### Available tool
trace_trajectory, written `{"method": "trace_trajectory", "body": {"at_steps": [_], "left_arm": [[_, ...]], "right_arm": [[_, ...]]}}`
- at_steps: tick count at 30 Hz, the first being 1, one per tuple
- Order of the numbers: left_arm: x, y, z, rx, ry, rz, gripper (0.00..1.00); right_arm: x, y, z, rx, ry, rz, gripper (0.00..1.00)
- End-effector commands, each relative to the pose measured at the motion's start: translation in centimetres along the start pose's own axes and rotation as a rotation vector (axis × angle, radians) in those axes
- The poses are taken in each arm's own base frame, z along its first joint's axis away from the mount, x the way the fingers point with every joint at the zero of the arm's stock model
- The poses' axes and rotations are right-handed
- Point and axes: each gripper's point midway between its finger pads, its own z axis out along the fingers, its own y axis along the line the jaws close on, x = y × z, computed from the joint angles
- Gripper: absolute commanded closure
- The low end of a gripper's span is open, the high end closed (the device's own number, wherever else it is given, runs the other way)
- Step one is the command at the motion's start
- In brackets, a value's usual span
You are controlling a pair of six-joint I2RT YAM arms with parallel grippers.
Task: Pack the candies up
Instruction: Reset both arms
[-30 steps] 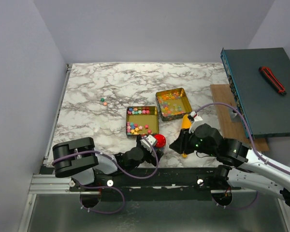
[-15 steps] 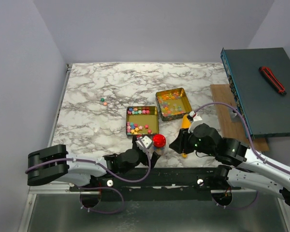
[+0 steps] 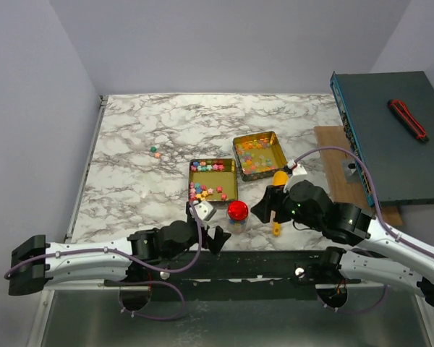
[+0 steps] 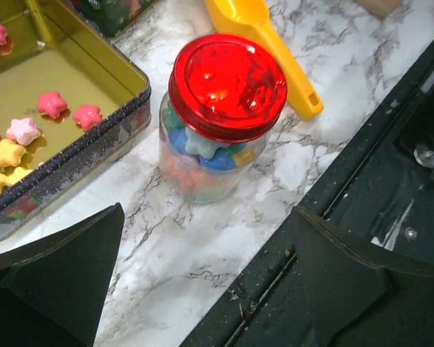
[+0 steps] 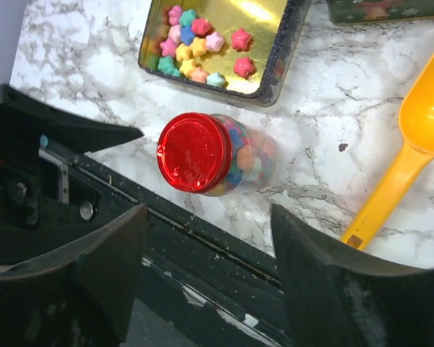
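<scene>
At the near edge the left gripper (image 4: pixel 202 289) hangs with its jaws spread and nothing between them, just short of the glass jar (image 4: pixel 215 144). The right gripper (image 5: pixel 210 267) is likewise wide apart and empty, looking down on the same jar from the other side. The jar stands upright on the marble table (image 3: pixel 130 130), its red cap (image 4: pixel 228 87) seated on top and the candies (image 4: pixel 202 148) inside reaching nearly to the cap, so the filling and closing look done. The yellow scoop (image 3: pixel 276 217) lies on the table to the jar's right, in neither gripper. Just beyond the jar, the nearer tin (image 3: pixel 189 181) holds a scatter of star-shaped candies, and the farther tin (image 3: pixel 282 152) holds more. Farthest out, two loose candies (image 3: pixel 154 151) sit on the table, well apart from the rest. If these must be packed too, a good share is unfinished
</scene>
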Motion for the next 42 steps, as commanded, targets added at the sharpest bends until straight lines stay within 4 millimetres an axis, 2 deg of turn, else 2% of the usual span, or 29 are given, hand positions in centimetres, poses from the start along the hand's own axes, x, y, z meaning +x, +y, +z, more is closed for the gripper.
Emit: {"method": "trace_trajectory", "body": {"at_steps": [1,4,9,11,17,21,29,34,37,42], "left_arm": [[-1.1,0.1,-2.1,-0.019,0.072,-0.022,0.01],[-2.6,0.9,-3.4,-0.08,0.095,-0.041,0.01],[-5.8,0.8,-5.4,-0.103,0.132,-0.015,0.01],[-7.2,0.6,-6.0,-0.106,0.141,-0.001,0.01],[-10.6,1.2,-7.0,-0.154,0.136,0.041,0.01],[-13.7,1.7,-7.6,-0.154,0.089,0.021,0.01],[-20.4,4.8,-9.0,-0.204,-0.029,-0.005,0.01],[-22.9,7.0,-8.9,-0.252,-0.071,-0.037,0.01],[-23.9,8.6,-8.7,-0.273,-0.105,-0.077,0.01],[-24.8,10.9,-8.9,-0.307,-0.147,-0.131,0.01]], "right_arm": [[-1.8,-0.8,-0.4,0.08,-0.066,0.01,0.23],[-3.0,-1.1,-0.5,0.122,-0.105,0.024,0.0],[-4.9,-0.5,-0.9,0.122,-0.159,0.01,0.0],[-5.3,0.2,-0.9,0.085,-0.161,-0.057,0.0],[-7.0,0.3,-1.3,0.125,-0.192,-0.087,0.0],[-8.8,1.8,-2.2,0.07,-0.237,-0.122,0.0],[-12.3,4.2,-2.5,0.076,-0.263,-0.211,0.0],[-15.4,4.7,-2.9,0.118,-0.325,-0.264,0.0],[-17.3,4.3,-2.8,0.14,-0.337,-0.267,0.0],[-21.0,0.4,-2.3,0.166,-0.356,-0.201,0.0]]}}
